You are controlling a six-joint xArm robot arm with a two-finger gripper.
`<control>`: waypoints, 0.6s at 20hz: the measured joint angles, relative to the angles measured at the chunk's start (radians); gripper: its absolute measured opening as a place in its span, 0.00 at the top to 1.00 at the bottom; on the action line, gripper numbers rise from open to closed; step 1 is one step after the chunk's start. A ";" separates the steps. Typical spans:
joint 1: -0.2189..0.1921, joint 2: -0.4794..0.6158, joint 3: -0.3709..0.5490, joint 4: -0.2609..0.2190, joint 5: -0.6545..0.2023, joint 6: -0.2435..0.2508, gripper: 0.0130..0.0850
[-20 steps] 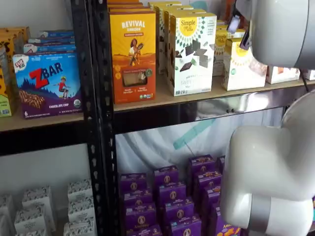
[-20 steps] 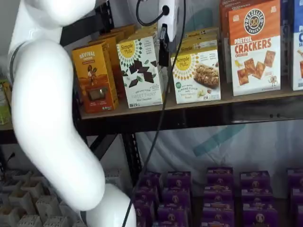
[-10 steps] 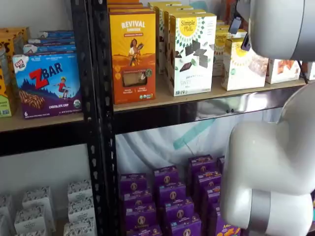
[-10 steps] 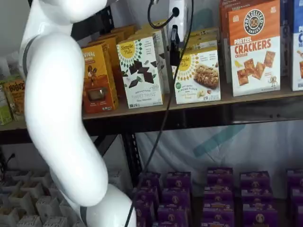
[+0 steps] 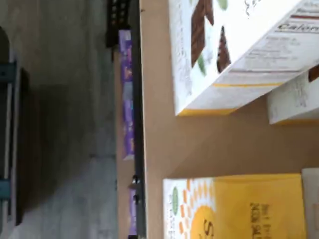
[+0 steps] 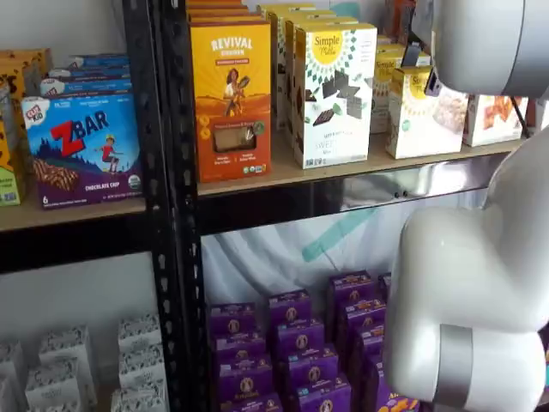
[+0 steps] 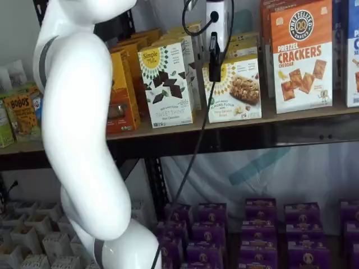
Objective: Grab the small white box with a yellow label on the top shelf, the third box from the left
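Cream-white with a yellow sunburst, the small white box (image 7: 234, 88) stands at the front of the top shelf (image 7: 235, 133), just right of the taller Simple Mills box (image 7: 166, 84) printed with dark chocolate pieces and "Sweet Thins". My gripper (image 7: 215, 56) hangs in front of the small box's left edge; its black fingers show side-on, so I cannot tell whether they are parted or closed, and nothing is in them.

The risk I see is the narrow gap between those two cartons: if I drive in off-centre, a finger could catch the chocolate box and push it back or tip it. The cable (image 7: 197, 140) hanging beside me could also snag on the shelf beam.

Readable: "Simple Mills" and "Almond Flour" on the small box, "Revival" on the orange box (image 6: 232, 99), "Pretzel Crackers Cheddar" on the cracker box (image 7: 302, 56), and "ZBar Chocolate Chip" on the blue box (image 6: 84, 148).
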 joint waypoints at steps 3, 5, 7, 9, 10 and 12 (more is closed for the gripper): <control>0.012 0.014 -0.013 -0.031 0.014 0.006 0.00; 0.020 0.015 -0.004 -0.046 0.007 0.010 0.00; 0.028 0.013 0.004 -0.058 0.003 0.014 0.00; 0.035 0.013 0.009 -0.070 0.005 0.018 0.00; 0.039 0.014 0.009 -0.078 0.007 0.021 0.00; 0.049 0.021 0.004 -0.100 0.019 0.027 0.00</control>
